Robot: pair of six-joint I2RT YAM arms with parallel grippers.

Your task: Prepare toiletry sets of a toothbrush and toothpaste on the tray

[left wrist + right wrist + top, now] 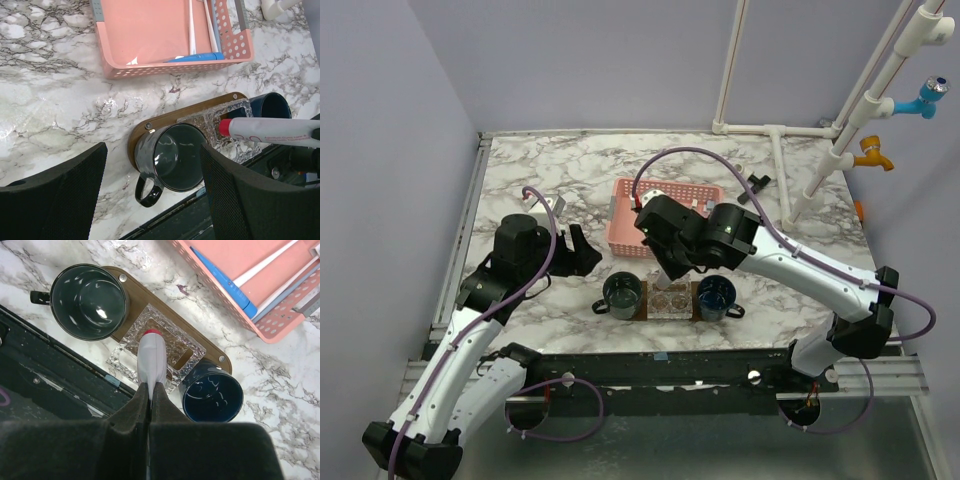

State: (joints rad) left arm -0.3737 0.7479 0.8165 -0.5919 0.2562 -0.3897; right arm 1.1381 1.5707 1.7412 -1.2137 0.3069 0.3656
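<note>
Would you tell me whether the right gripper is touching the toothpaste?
Touching. The right wrist view shows the right gripper pinched shut on the toothpaste tail.

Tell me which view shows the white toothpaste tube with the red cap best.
Left wrist: the white toothpaste tube shows side-on, red cap and pinkish lettering visible. Right wrist shows it foreshortened, pinched in the shut right gripper. In the top view the right arm hides part of it.
</note>
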